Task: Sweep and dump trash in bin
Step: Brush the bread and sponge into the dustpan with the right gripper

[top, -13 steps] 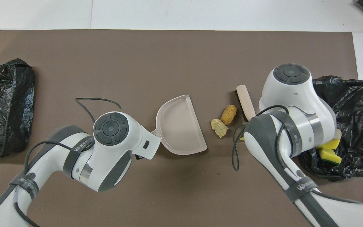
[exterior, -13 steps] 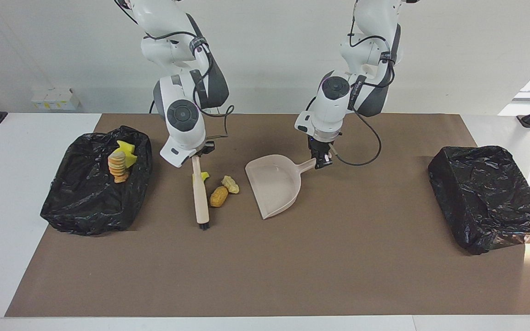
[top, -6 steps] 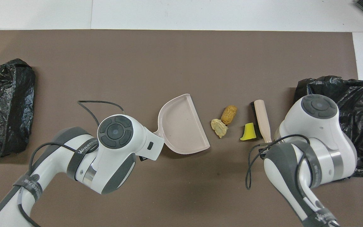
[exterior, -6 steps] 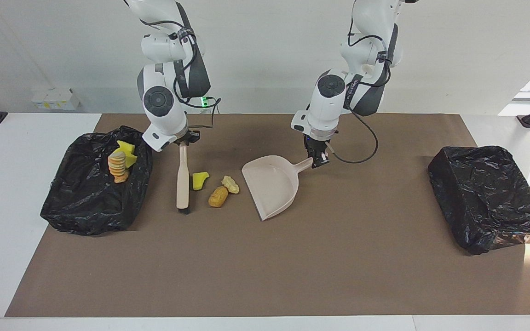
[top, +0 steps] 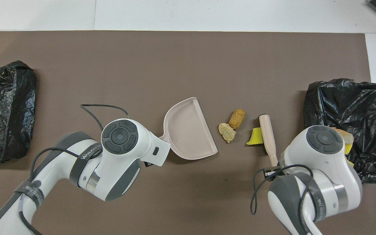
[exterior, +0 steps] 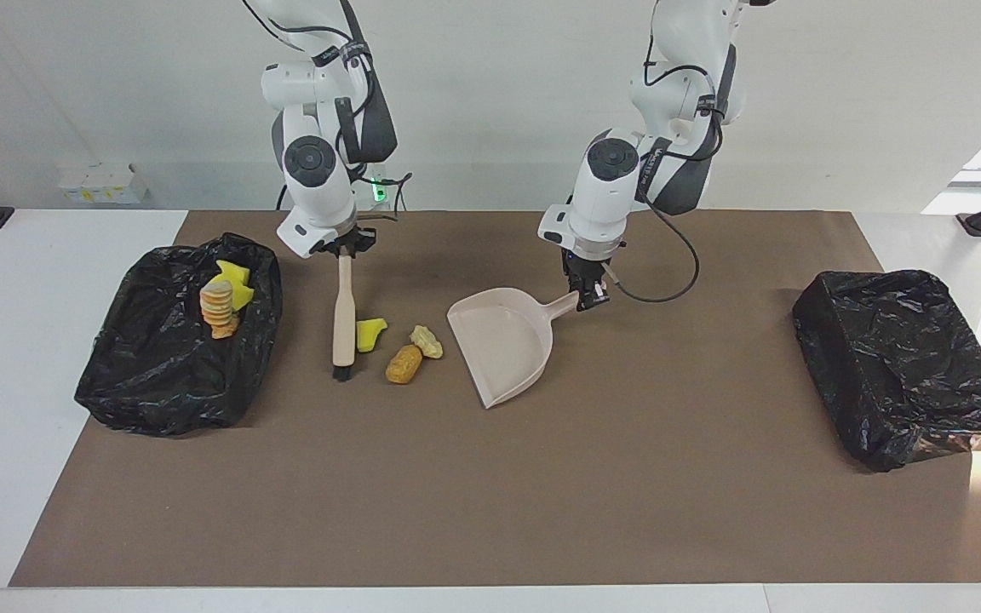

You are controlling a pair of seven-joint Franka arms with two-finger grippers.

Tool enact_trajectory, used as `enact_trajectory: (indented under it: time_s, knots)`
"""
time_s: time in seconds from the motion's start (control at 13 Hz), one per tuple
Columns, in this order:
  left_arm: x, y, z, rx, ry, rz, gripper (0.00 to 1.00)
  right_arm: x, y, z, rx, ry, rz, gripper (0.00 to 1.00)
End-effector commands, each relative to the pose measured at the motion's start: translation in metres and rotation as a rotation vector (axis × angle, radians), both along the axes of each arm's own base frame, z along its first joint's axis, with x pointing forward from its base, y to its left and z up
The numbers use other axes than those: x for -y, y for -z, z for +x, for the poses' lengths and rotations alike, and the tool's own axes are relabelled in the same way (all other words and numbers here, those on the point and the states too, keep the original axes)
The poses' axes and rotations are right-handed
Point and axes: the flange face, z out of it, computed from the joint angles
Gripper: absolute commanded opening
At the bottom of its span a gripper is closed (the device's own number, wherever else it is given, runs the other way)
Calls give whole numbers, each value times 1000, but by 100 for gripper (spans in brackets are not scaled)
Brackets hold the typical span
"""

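Note:
Three pieces of trash lie on the brown mat: a yellow sponge piece (exterior: 369, 333) (top: 255, 136), an orange lump (exterior: 404, 363) (top: 237, 118) and a beige lump (exterior: 427, 341) (top: 227, 132). My right gripper (exterior: 344, 247) is shut on the handle of the beige brush (exterior: 342, 315) (top: 268, 137). The brush's black bristle end is down at the mat beside the sponge piece, toward the right arm's end. My left gripper (exterior: 590, 294) is shut on the handle of the beige dustpan (exterior: 503, 345) (top: 189, 130). The pan's open mouth faces the lumps, a short gap away.
A black-lined bin (exterior: 158, 409) (top: 364, 98) at the right arm's end holds a stack of tan and orange scraps (exterior: 220, 308) and yellow sponge pieces (exterior: 235, 281). A second black-lined bin (exterior: 908, 366) (top: 5, 107) stands at the left arm's end.
My right gripper has drawn the brush off the sponge piece, toward the bin and toward the robots, uncovering the sponge. The dustpan has shifted slightly toward the trash. The trash has not moved.

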Motion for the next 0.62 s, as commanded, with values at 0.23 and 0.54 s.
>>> enact_trajectory:
  time_s: [0.23, 0.54]
  knots:
    - [5, 0, -9, 14, 6, 14, 0, -109, 26, 6, -1, -72, 165, 0]
    - [6, 0, -9, 18, 14, 11, 0, -168, 7, -5, 11, -160, 228, 0]
